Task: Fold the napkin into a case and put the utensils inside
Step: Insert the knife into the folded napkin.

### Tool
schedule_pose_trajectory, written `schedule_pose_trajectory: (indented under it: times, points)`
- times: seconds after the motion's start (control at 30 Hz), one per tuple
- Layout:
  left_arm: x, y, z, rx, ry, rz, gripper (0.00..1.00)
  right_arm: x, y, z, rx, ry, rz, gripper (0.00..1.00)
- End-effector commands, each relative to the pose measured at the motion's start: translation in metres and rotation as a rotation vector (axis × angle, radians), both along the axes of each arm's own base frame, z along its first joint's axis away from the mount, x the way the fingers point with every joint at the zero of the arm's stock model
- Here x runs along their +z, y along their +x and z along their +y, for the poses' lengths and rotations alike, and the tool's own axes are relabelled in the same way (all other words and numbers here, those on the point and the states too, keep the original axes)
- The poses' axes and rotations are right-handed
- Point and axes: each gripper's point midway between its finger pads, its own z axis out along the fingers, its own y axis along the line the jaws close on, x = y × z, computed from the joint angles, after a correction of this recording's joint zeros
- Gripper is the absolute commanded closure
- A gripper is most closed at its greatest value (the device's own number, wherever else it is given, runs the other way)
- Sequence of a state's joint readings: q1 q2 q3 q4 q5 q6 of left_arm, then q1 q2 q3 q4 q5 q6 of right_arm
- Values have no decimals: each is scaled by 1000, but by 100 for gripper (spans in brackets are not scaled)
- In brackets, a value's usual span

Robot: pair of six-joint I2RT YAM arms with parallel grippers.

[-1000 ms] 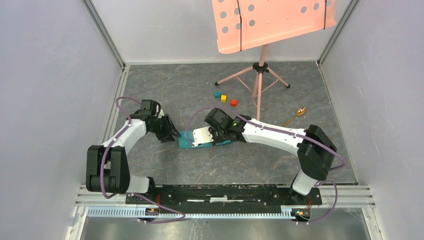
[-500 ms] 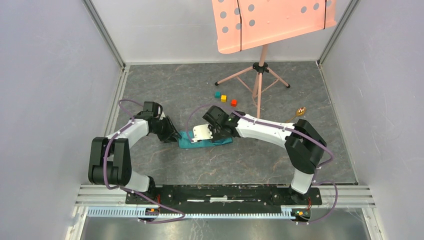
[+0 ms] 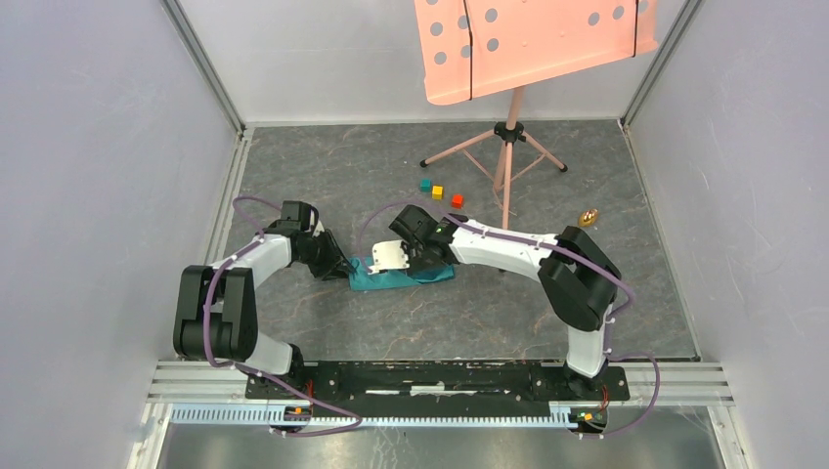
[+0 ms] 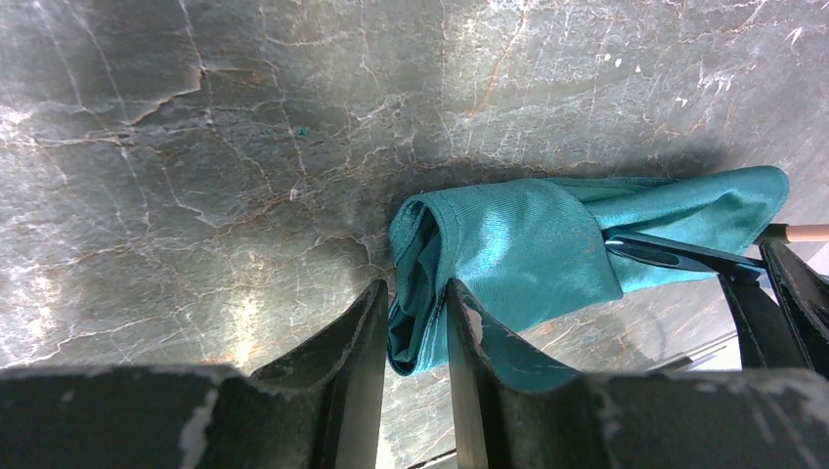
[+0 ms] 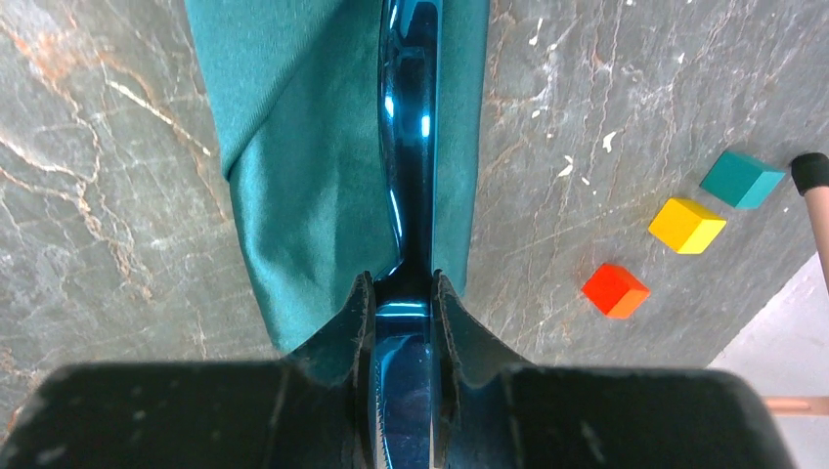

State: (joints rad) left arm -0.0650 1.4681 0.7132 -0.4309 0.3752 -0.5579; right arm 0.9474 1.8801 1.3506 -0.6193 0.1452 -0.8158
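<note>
The napkin (image 3: 403, 277) lies folded as a slim teal case in the middle of the floor. My left gripper (image 4: 417, 327) is at its left end, with a bunched fold of the cloth (image 4: 508, 254) pinched between the fingers. My right gripper (image 5: 403, 288) is shut on the blue utensil (image 5: 411, 147), a glossy knife. The knife lies along the case, and its far end goes in under the cloth (image 5: 313, 195). In the left wrist view the blue utensil (image 4: 675, 254) pokes from the case's right side. The golden-brown spoon (image 3: 588, 218) lies apart at the right.
A teal cube (image 3: 425, 184), a yellow cube (image 3: 437, 191) and a red cube (image 3: 457, 200) sit behind the case. A pink music stand (image 3: 528, 44) on a tripod (image 3: 506, 132) stands at the back. Grey walls close in both sides.
My left gripper's jaws have narrowed onto the case's left end. The right gripper has hardly moved, still holding the blue utensil on the cloth.
</note>
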Motion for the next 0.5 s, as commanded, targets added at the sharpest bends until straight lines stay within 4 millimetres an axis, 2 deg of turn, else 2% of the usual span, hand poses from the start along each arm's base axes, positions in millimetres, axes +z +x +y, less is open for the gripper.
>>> schedule_pose_trajectory:
  times: [0.0,0.47]
  points:
    - [0,5,-6,22,-34,-1,65,12,9,24,-10,89,-3,100]
    - [1,6,-9,13,-39,-5,66,5,6,65,-10,224,91,100]
